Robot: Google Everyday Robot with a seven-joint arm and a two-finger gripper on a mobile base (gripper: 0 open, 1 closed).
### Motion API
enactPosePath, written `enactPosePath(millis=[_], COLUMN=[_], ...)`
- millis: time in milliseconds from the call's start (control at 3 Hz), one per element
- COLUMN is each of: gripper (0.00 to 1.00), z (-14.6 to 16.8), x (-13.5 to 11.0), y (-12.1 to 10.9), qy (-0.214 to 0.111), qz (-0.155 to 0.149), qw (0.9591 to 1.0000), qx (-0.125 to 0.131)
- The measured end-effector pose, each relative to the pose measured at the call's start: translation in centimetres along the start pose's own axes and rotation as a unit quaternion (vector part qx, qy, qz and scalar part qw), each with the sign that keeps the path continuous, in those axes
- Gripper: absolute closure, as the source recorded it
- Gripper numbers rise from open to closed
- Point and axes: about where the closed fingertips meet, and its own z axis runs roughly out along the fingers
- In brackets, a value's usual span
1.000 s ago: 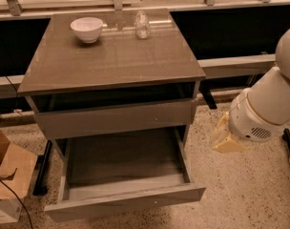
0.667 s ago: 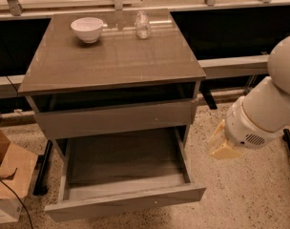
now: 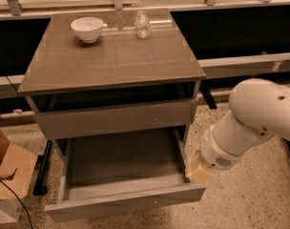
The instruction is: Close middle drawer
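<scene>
The white robot arm has swung down and to the left since a second ago, closing in on the grey cabinet. Its gripper, a pale yellowish tip at the end of the arm, was earlier out to the right of the cabinet at the height of the upper drawer front. It now sits low against the cabinet's lower right side, just beside or touching the right front corner of the middle drawer; contact cannot be confirmed. Whether the gripper is released or clenched cannot be told.

The middle drawer has not shifted: it is pulled far out from the cabinet's front, its plain grey floor bare. The upper drawer front sits above it, nearly flush with the cabinet.

On the cabinet's top, toward its back edge, a white bowl stands at the left and a clear glass jar near the middle, unchanged. A cardboard box lies on the speckled floor to the cabinet's left.
</scene>
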Motion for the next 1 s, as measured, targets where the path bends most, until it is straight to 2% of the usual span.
enactPosePath(millis=[667, 1000], gripper=[1.00, 1.00], z=[10.6, 14.6], x=[0.9, 1.9], y=[1.2, 1.0], qy=[-0.021, -0.028], qz=[0.037, 0.055], qw=[0.9986, 0.9972], qx=[-0.032, -0.043])
